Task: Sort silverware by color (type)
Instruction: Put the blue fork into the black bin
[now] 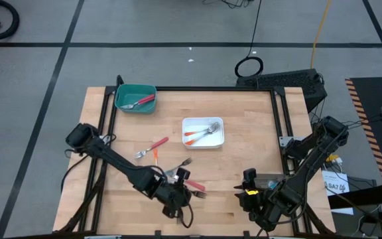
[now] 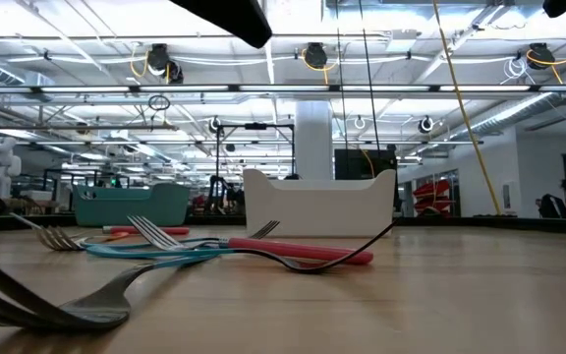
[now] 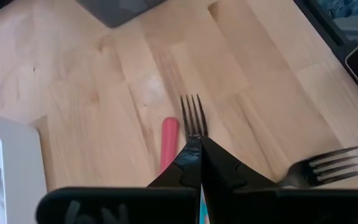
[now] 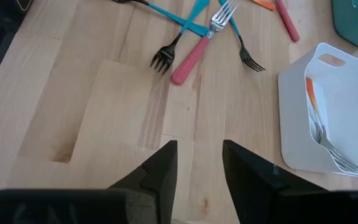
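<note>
— Forks: where do they lie?
— On the table (image 1: 244,166), largest thing here. My left arm reaches in from the left edge, my right arm waits at the right front corner. The teal tray (image 1: 135,97) at the back left holds a red fork (image 1: 140,102). The white tray (image 1: 203,132) at mid-table holds orange forks (image 1: 199,135). A loose red-and-orange pair (image 1: 152,147) lies left of the white tray, apart from it. The pile (image 4: 204,28) of teal and pink forks sits near the front, under my left gripper (image 1: 176,194).
— And your jaws?
— Left ones are pressed together on nothing, above a fork (image 3: 193,121), its tines poking out past my fingertips, a pink handle (image 3: 168,146) just beside. On my right gripper (image 4: 197,165) they stand apart, holding nothing, above bare wood.
</note>
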`<state>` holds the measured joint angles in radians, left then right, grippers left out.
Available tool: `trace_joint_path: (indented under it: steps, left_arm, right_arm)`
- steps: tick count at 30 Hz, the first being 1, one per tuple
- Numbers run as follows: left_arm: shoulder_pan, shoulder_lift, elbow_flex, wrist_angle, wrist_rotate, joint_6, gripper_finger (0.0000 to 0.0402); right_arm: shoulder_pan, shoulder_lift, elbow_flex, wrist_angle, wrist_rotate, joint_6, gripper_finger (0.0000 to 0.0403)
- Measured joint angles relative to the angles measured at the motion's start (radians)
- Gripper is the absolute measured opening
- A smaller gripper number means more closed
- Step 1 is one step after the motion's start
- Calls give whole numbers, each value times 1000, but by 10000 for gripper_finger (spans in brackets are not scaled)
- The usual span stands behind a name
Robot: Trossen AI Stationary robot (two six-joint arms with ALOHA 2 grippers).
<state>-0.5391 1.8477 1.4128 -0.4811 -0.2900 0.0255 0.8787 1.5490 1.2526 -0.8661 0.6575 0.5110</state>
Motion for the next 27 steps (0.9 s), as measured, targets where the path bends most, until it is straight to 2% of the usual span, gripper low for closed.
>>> trace_joint_path:
  steps: [7, 16, 22, 27]
  left_arm:
    - [-5, -1, 0, -20, -35, -57, 3]
    - [25, -1, -13, -19, -58, -326, 31]
    - [7, 60, -13, 0, -129, -314, 63]
    - [-3, 157, -13, 28, -138, -286, 81]
  right_arm:
    - [0, 0, 0, 0, 0, -2, 121]
    - [0, 0, 0, 1, 0, -3, 121]
    - [0, 0, 0, 0, 0, -2, 121]
    - [0, 0, 0, 1, 0, -1, 121]
